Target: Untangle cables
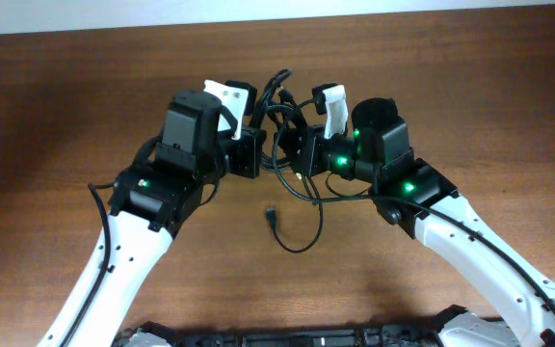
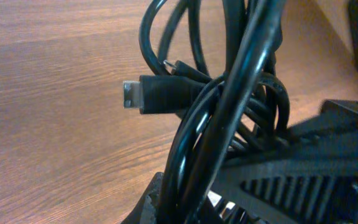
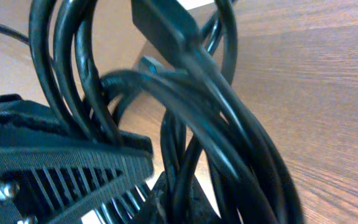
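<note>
Two grippers we see over one table (image 1: 56, 87): left gripper (image 1: 251, 152) and right gripper (image 1: 293, 150), both with jaws clamped on one black cable tangle (image 1: 279, 106) stretched between them. One loose plug (image 1: 272, 214) lies on the table nearby.

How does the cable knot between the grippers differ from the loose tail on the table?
The cable knot is several loops bunched; the loose tail is one strand in an open curve. The knot hangs between the left gripper and right gripper, apparently off the table; the tail lies on it, its plug free. Both are black cable.
</note>
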Robot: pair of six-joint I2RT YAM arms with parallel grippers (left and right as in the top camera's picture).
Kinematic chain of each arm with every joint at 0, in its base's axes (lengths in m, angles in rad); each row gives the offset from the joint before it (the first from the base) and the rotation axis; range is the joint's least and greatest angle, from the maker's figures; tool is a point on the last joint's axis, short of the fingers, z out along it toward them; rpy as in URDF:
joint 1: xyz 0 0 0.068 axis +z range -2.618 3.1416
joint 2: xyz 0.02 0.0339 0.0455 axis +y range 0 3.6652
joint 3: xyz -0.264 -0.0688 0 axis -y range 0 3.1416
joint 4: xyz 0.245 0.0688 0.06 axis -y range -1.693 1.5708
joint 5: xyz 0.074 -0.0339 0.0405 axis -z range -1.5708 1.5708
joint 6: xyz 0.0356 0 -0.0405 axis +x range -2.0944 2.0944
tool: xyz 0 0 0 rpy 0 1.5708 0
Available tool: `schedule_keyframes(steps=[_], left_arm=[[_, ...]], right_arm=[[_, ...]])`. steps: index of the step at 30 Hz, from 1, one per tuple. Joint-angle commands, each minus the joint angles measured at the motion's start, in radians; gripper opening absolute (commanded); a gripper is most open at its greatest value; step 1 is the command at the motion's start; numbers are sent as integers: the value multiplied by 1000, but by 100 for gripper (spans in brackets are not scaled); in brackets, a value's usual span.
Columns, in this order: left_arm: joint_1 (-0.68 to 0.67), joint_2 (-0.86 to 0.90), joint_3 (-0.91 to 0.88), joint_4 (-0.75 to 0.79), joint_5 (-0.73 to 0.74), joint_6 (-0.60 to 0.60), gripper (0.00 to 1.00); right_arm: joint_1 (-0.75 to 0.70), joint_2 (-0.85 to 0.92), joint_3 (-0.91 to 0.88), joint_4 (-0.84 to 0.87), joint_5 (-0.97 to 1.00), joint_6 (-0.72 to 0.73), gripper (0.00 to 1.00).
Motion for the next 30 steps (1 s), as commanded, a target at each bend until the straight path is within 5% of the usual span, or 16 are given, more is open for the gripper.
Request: schedule_keyframes(steps=[1, 5, 13, 17, 25, 30], left_arm=[[-12, 2, 17, 16, 246, 56, 0], [-12, 2, 17, 98, 377, 56, 0], [121, 2, 17, 76, 107, 37, 0], [161, 2, 17, 45, -71, 37, 0], [161, 2, 17, -16, -24, 54, 0], [162, 3, 17, -44, 554, 539, 0]], right_arm=[[-19, 33, 17, 20, 52, 86, 4], [-19, 83, 17, 36, 54, 93, 9], [-19, 31, 17, 29, -35, 93, 79], [-27, 0, 17, 29, -38, 88, 99], [-249, -6, 17, -52, -32, 81, 98], [-346, -6, 17, -151, -171, -287, 98]])
